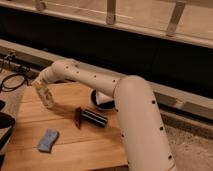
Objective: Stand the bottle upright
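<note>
The bottle is seen lying on its side on the wooden table, near the middle of the board. Its red cap end is turned to the left of the picture and its dark body to the right, so the task is judged as not yet done: the bottle must be lifted or tipped onto its base.

The gripper is held over the far left part of the table, at the end of the white arm, which is bent across the board from the right side. It points downward, well above the wood, and nothing is seen in it. Whether it is spread or closed, it cannot be told.

The bottle lies to the right of the gripper and a little nearer to the camera, apart from it and not touched. The cap end is the end closest to the gripper.

A blue sponge is placed at the near left part, apart from both.
</note>
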Available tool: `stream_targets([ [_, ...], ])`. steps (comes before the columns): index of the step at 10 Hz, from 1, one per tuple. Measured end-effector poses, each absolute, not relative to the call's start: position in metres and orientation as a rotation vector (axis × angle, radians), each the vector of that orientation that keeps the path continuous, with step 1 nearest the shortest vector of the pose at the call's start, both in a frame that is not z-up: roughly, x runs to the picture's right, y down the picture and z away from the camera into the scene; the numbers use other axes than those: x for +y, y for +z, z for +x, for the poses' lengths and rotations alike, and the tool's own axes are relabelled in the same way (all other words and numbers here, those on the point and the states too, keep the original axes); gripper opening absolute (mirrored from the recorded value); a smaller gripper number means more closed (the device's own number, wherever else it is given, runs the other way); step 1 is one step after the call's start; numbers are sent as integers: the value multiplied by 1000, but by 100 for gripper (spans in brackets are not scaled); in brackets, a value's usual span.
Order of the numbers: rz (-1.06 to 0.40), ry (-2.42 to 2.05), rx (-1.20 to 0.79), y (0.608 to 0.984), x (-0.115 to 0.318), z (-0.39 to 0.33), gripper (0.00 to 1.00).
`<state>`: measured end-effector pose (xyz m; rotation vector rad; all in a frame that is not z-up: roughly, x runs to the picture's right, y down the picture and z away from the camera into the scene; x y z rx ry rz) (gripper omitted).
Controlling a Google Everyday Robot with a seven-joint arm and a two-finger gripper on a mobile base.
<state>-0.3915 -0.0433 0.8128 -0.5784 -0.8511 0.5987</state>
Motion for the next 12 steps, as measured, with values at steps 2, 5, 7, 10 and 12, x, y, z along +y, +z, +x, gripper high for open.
stream_targets([
  [2,-571,565,-930,816,-53,-402,4],
  [5,-581,529,-1001,818,-63,-415,1],
  [7,-597,510,-1003,818,-64,-419,15],
  [10,-584,525,-997,816,-61,-418,42],
  [12,-593,509,-1003,815,-59,-423,60],
])
